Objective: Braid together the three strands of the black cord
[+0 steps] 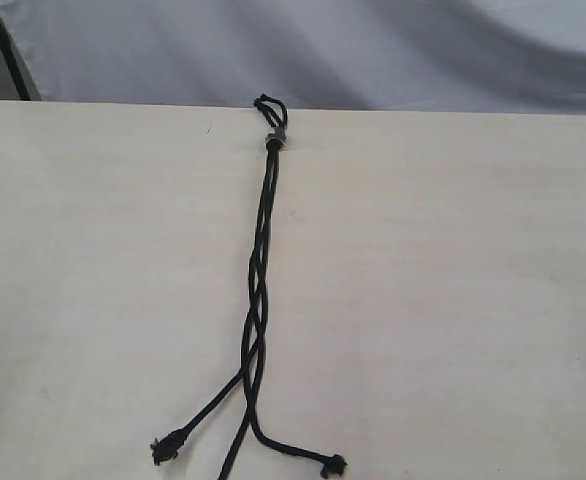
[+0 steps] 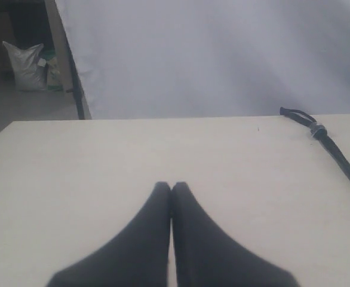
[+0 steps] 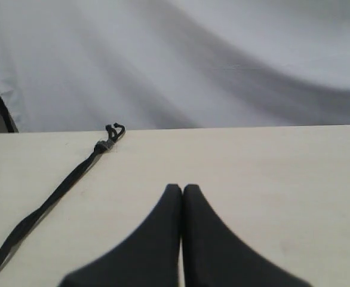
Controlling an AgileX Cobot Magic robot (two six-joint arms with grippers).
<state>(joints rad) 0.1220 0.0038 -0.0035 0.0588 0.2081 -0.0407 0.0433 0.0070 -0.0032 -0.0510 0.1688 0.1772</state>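
The black cord point(image 1: 261, 260) lies straight down the middle of the pale table point(image 1: 453, 300), bound at its far end by a small grey band point(image 1: 275, 139) with tiny loops. Its three strands run twisted over one another along the middle, then part near the front: one knotted tip point(image 1: 165, 447) to the left, one point(image 1: 332, 464) to the right, the third leaving the view's bottom edge. Neither arm appears in the exterior view. My left gripper point(image 2: 172, 186) is shut and empty, the cord point(image 2: 336, 149) off to one side. My right gripper point(image 3: 182, 189) is shut and empty, apart from the cord point(image 3: 55, 194).
A grey-white cloth backdrop point(image 1: 373, 50) hangs behind the table's far edge. A dark stand leg point(image 2: 74, 78) and a bag point(image 2: 24, 64) are on the floor beyond the table in the left wrist view.
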